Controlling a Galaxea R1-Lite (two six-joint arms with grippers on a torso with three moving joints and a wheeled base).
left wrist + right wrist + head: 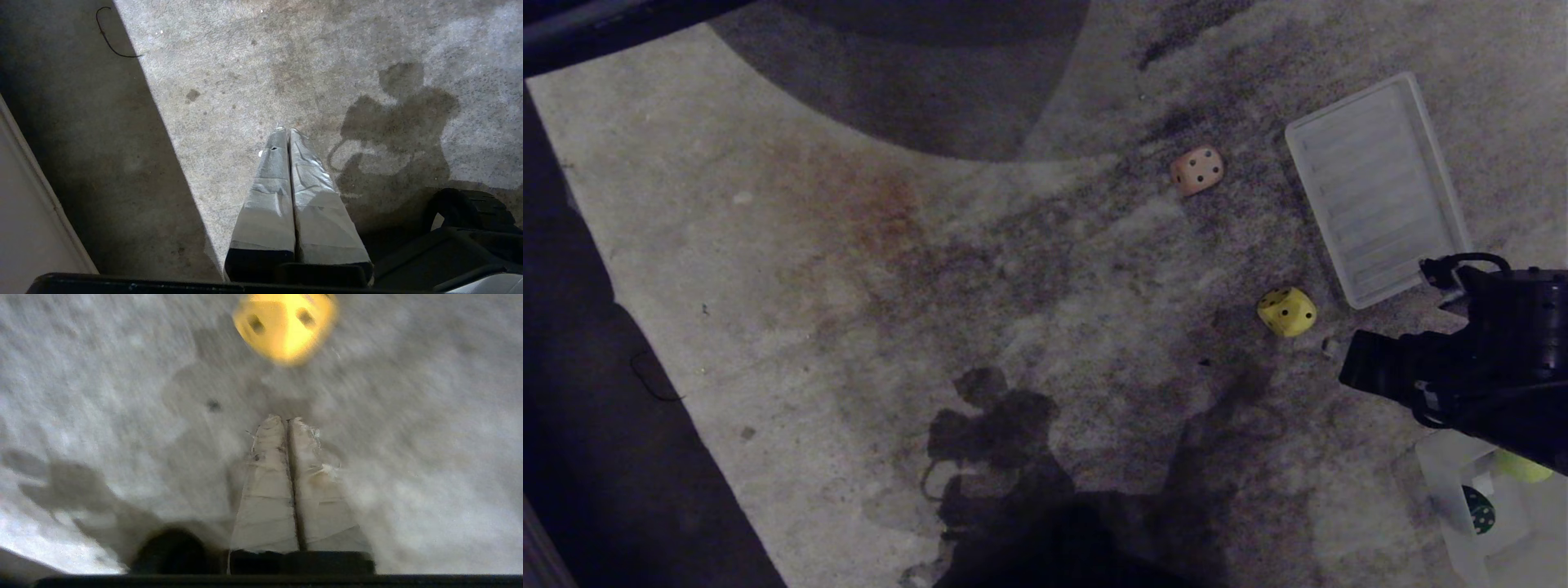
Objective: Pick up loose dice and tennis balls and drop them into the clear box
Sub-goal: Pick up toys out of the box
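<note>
nearest, at the lower right edge of the head view, the clear box [1441,482] sits on the carpet [866,343] with a dark green die [1478,510] and a tennis ball [1521,465] inside, partly hidden under the right gripper [287,419], whose jaws are pressed together, holding nothing, above bare carpet. the left gripper [286,131] hangs low with jaws clenched and empty. just beyond the right arm lies the yellow die [1286,311], close to the ribbed lid [1376,188]; the tan die [1197,170] lies farther out, apart. wide open carpet spreads leftward to its dark border [572,392].
</note>
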